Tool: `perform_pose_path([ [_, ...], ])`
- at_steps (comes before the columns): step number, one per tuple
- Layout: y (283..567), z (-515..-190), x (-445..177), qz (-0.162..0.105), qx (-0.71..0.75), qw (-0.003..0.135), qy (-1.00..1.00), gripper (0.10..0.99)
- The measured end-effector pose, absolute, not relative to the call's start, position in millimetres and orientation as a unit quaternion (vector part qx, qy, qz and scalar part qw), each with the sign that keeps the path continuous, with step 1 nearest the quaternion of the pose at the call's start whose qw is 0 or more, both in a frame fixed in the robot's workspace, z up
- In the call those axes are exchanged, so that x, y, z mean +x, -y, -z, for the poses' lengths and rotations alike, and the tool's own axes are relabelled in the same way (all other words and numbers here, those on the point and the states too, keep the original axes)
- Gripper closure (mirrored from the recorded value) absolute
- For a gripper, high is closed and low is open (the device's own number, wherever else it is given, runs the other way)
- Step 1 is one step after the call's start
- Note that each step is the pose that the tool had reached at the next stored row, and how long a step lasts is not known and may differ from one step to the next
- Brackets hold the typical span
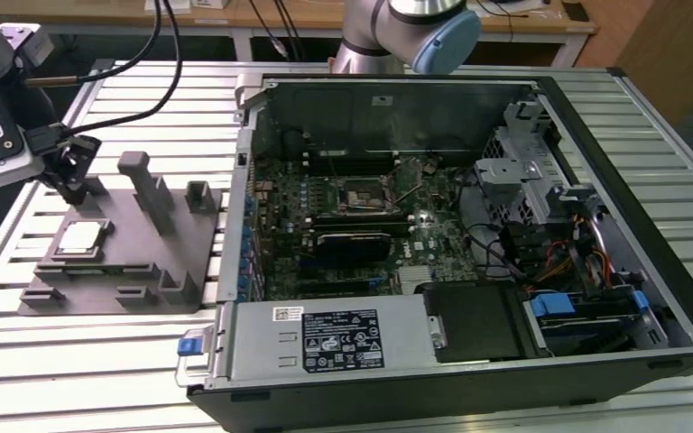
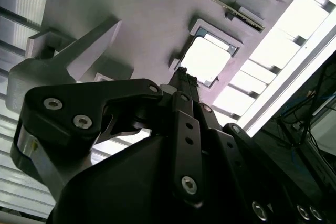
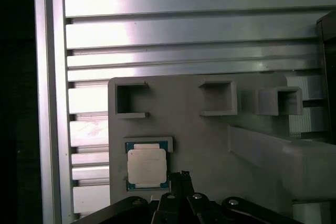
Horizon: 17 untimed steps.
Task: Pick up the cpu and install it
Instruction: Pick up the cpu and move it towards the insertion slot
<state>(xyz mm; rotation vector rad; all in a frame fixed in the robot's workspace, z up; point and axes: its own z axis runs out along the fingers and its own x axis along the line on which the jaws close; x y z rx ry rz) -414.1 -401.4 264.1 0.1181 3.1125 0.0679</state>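
1. The cpu [image 1: 82, 237] lies flat, silvery top up, in a shallow square pocket of the grey fixture [image 1: 142, 271]. The pocket is near the fixture's edge on the exterior view's left.
2. The gripper [image 1: 78, 197] hangs over the fixture, close above its surface. In both wrist views its tip sits just beside 1 edge of the cpu [image 3: 147, 165], not over the middle of it. The tip does not touch the fixture.
3. The tool is narrow: in both wrist views the 2 fingers are drawn together into 1 slim point, with nothing between them.
4. The open computer case [image 1: 443, 83] stands just beside the fixture, on the exterior view's right. The socket [image 1: 359, 194] on its board is well apart from the fixture. I cannot tell whether its frame is raised.
5. By my judgement the task is at its very start. The cpu is not yet gripped or lifted, and both the pick-up and the fitting into the socket are left.
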Motion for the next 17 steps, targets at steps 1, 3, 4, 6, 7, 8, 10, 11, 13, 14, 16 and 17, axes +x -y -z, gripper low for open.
perform_pose_path([
  [1,401.6,-262.9,-414.2,-0.022,0.038,0.013,-0.999,0.980],
  [3,401.8,-260.5,-414.3,-0.022,0.038,0.013,-0.999,0.980],
  [4,401.9,-259.4,-414.4,-0.022,0.038,0.013,-0.999,0.980],
  [6,402.1,-257.3,-414.7,-0.022,0.038,0.013,-0.999,0.980],
  [7,402.3,-256.3,-414.8,-0.022,0.038,0.013,-0.999,0.980],
  [8,402.5,-255.4,-414.9,-0.022,0.038,0.013,-0.999,0.980],
  [10,403.0,-253.4,-415.1,-0.022,0.038,0.013,-0.999,0.980],
  [11,403.2,-252.5,-415.2,-0.022,0.038,0.013,-0.999,0.980],
  [13,403.7,-250.6,-415.4,-0.022,0.038,0.013,-0.999,0.980],
  [14,403.9,-249.6,-415.5,-0.022,0.038,0.013,-0.999,0.980],
  [16,404.4,-247.7,-415.6,-0.022,0.038,0.013,-0.999,0.980],
  [17,404.7,-246.8,-415.7,-0.022,0.038,0.013,-0.999,0.980],
])
